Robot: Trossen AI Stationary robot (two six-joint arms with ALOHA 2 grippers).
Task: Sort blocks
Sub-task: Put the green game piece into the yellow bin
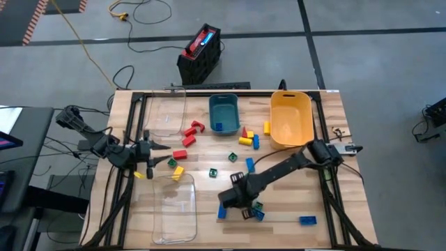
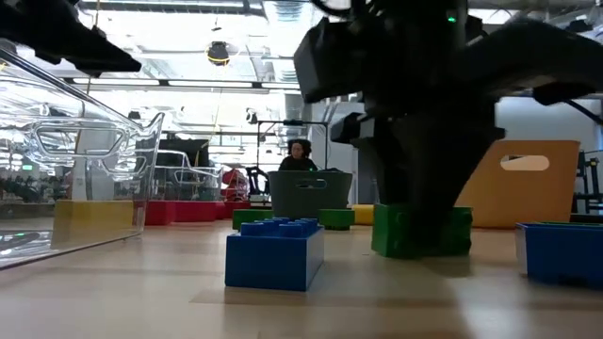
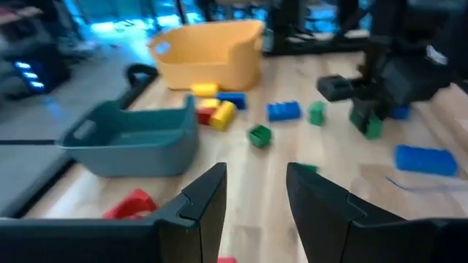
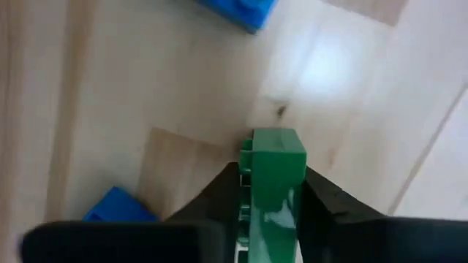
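Pinched between the right gripper's point(image 4: 272, 191) two dark fingers sat a small green plastic brick point(image 4: 276, 183), low over the wooden table point(image 4: 110, 109); blue bricks point(image 4: 117, 207) lay just beside. Well apart, the left gripper point(image 3: 256, 197) hovered, fingers parted and empty.

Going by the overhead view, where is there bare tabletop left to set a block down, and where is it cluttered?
Bare wood lies between the teal bin and the upper clear tray, and along the table's right side below the yellow bin. It is crowded between the two bins, and around the right gripper, closed on a green block with blue blocks beside it.
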